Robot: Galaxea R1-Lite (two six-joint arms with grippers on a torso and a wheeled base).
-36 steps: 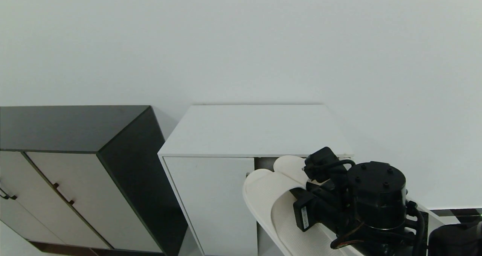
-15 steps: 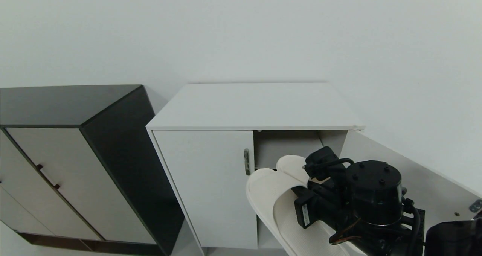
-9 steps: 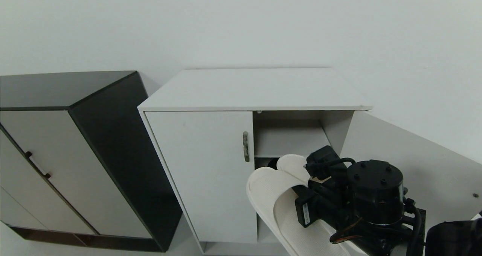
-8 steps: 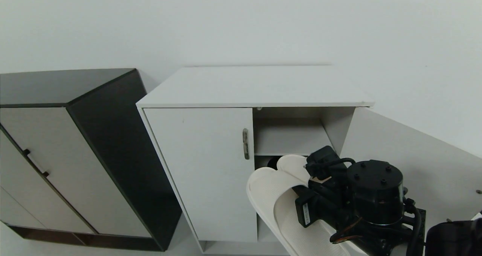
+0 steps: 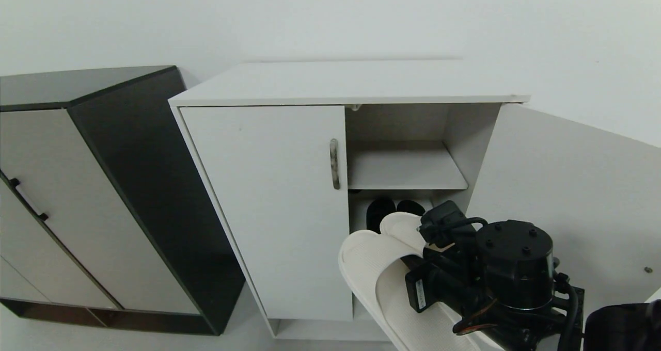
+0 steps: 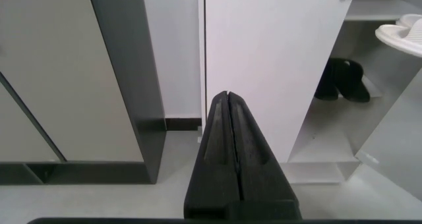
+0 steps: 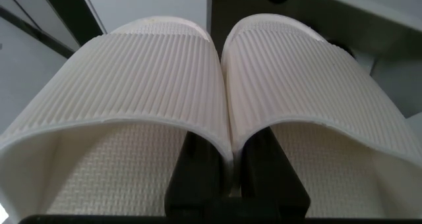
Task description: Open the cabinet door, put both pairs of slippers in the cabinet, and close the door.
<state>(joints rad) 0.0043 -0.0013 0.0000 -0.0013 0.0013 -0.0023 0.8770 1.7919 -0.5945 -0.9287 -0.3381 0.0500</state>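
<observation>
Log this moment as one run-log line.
right pincer: shut on white slippers | left pincer: shut, empty | cabinet door: open | black slippers: inside, below top shelf

Setting: home-style entryway, or a mock-up of one. Evidence: white shoe cabinet (image 5: 261, 206) with black slippers (image 5: 380, 212) inside, dark cabinet (image 5: 131, 186) beside it, bare white wall (image 5: 330, 15).

Left pincer (image 6: 227, 105) closed; right pincer (image 7: 231, 176) raised, seemingly clamping white slippers (image 7: 158, 72)
</observation>
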